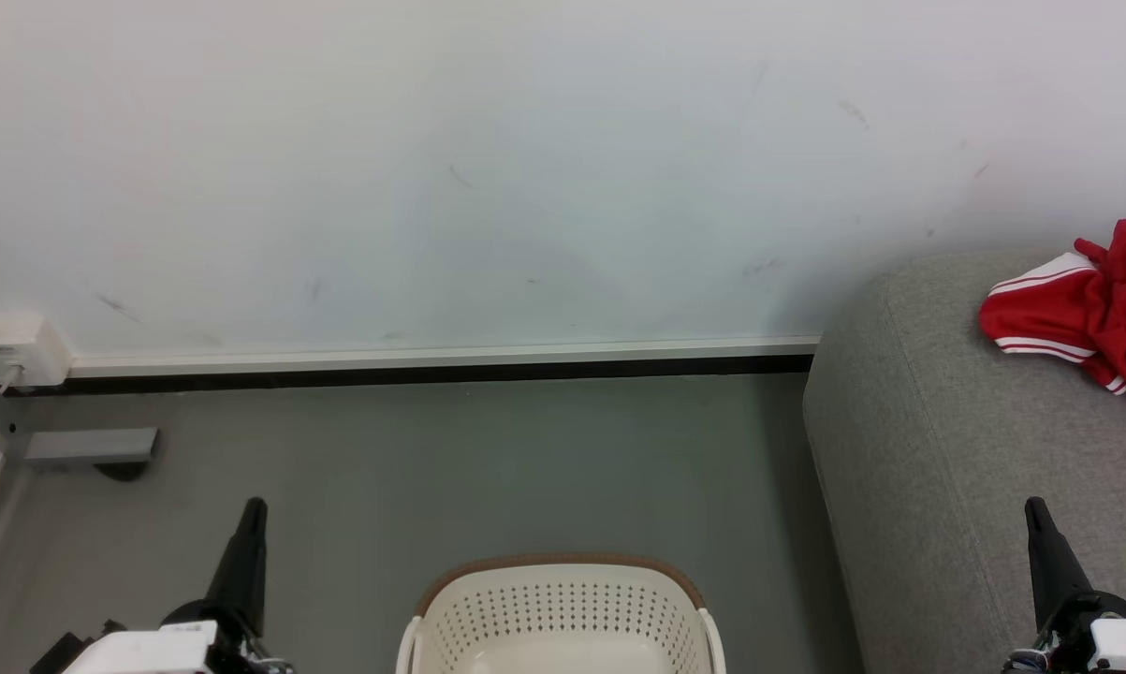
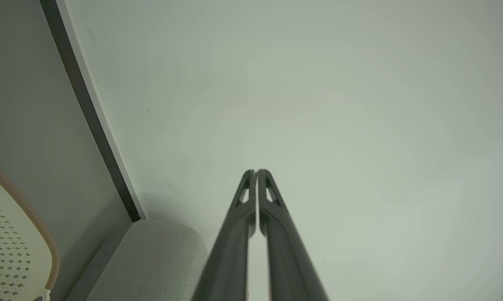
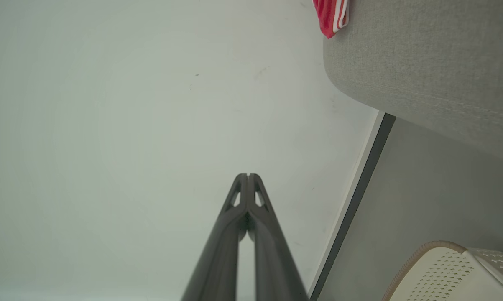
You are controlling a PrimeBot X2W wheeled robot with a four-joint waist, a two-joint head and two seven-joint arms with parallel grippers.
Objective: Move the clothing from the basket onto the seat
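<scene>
Far L, low on wall: small white box w/ cable, just above skirting. Below it, on grey floor, a grey block.

Next, at lower L, L gripper, over floor, pointing up twd wall. In L wrist view jaws closed, tips together, gripping nothing.

Bottom centre: basket, standing on floor between both grippers, cut off by frame edge. Brown rim, cream wall w/ holes, white handles at sides. Inside, as far as visible, just cream plastic.

R of basket, w/ strip of floor between: the seat, big grey sofa, rounded corner close to skirting.

On top of seat, far R: the clothing, crumpled red bundle w/ white stripe trim, partly cut by R edge, well apart from basket.

Lower R: R gripper, in front of seat in head view, pointing up. In R wrist view jaws closed, pressed together, gripping nothing. Same view: bit of red clothing at seat's edge up top, basket rim at bottom R.
</scene>
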